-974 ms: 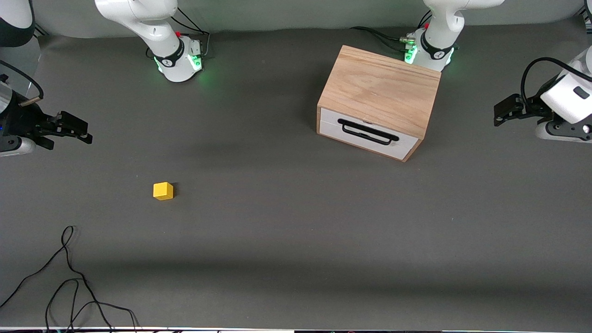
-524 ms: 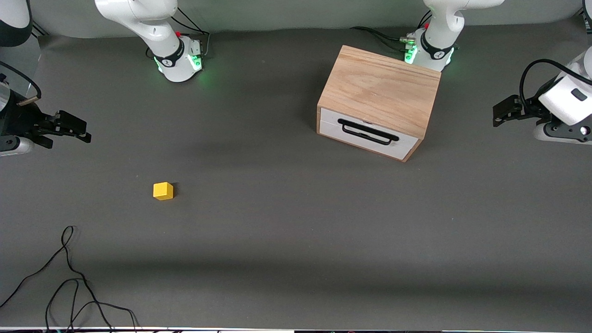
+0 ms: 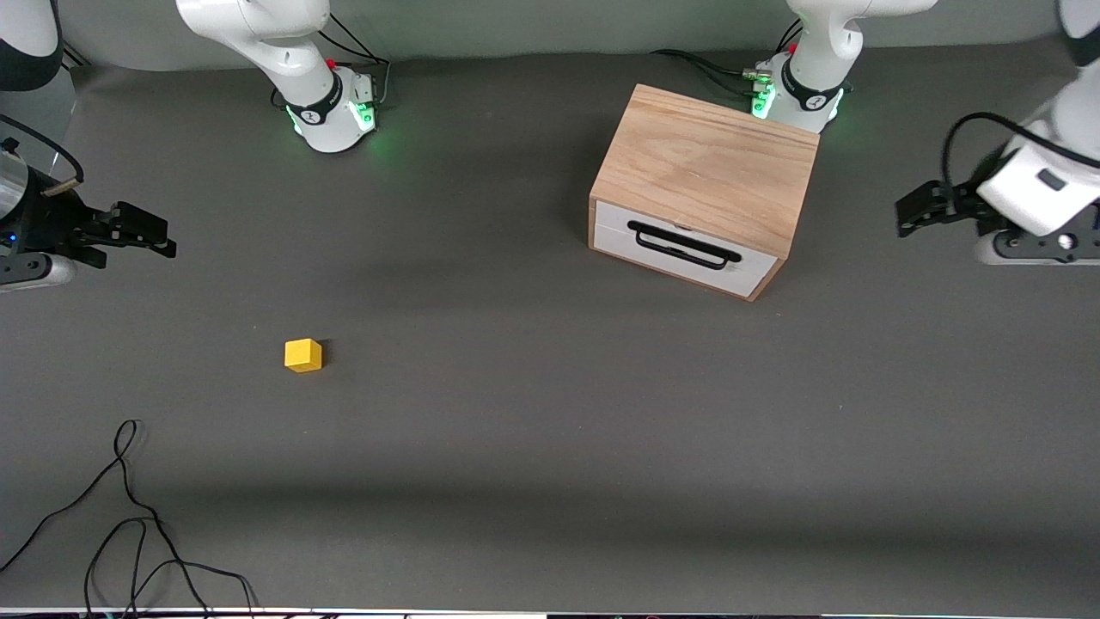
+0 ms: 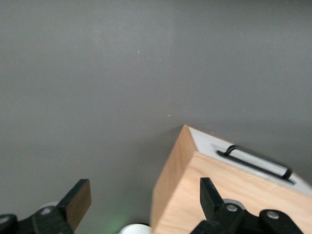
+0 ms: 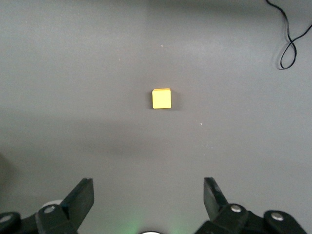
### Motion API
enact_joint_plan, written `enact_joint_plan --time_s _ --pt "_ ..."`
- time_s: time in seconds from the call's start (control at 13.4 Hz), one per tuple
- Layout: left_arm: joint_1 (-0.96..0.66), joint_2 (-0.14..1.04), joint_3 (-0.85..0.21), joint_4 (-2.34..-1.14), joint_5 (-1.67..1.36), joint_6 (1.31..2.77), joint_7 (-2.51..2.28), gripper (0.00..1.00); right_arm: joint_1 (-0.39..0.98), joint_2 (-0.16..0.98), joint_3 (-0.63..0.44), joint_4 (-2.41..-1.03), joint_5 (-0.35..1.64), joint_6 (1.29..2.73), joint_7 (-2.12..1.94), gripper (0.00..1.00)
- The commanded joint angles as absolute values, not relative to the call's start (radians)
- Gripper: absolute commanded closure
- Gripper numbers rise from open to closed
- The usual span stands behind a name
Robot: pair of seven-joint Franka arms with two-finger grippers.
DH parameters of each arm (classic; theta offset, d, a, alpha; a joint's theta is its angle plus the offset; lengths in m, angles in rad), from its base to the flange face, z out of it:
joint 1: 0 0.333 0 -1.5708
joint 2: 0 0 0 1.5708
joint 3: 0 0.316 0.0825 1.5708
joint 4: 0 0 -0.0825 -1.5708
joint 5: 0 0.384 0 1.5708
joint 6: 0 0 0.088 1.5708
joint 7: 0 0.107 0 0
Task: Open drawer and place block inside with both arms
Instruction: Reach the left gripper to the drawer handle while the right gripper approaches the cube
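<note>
Showing block [image 5: 161, 99] between spread jaws only right wrist view; drawer [image 3: 684, 248] closed

dark grey table [image 3: 533, 447], loose black cable [image 3: 129, 516] looped at its near edge, right arm's end

Drawer [image 3: 683, 248] shut (handle outward); block [image 3: 303, 354] apart, nearer the camera.

No text, label or number can be read anywhere — nothing legible.
</note>
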State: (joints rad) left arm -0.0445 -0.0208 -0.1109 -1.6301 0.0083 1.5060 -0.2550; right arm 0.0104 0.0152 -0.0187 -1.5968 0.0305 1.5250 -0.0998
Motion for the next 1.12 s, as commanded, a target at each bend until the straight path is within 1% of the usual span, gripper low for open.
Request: enact_joint_plan --time_s 0.0,0.15,0.3,0.45,0.52,0.67,0.82,1.05 --pt "-0.057 -0.015 -0.216 -1.611 0.018 1.479 -0.562 0.00 0.014 0.026 -0.018 -1.583 0.014 1.506 -0.081 0.00" --pt "-0.057 -0.012 -0.312 -1.611 0.020 1.483 -0.739 0.00 0.014 0.029 -0.025 -1.612 0.015 1.531 -0.094 0.00" --pt "-0.058 -0.005 -0.395 -1.609 0.023 1.493 -0.909 0.00 0.015 0.058 -0.023 -1.615 0.020 1.557 -0.094 0.00" --pt "-0.058 0.015 -0.472 -1.609 0.023 1.494 -1.093 0.00 0.017 0.083 -0.020 -1.647 0.020 1.618 -0.094 0.00" --pt "-0.061 0.026 -0.507 -1.608 0.023 1.496 -1.209 0.00 0.023 0.083 -0.018 -1.695 0.020 1.675 -0.094 0.00" --pt "-0.096 0.063 -0.528 -1.591 0.025 1.496 -1.458 0.00 0.043 0.078 -0.018 -1.819 0.020 1.834 -0.094 0.00" --pt "-0.130 0.086 -0.528 -1.568 0.025 1.490 -1.573 0.00 0.044 0.089 -0.018 -1.905 0.020 1.975 -0.094 0.00" --pt "-0.133 0.118 -0.526 -1.575 0.025 1.496 -1.643 0.00 0.048 0.155 -0.018 -1.953 0.015 2.095 -0.118 0.00"
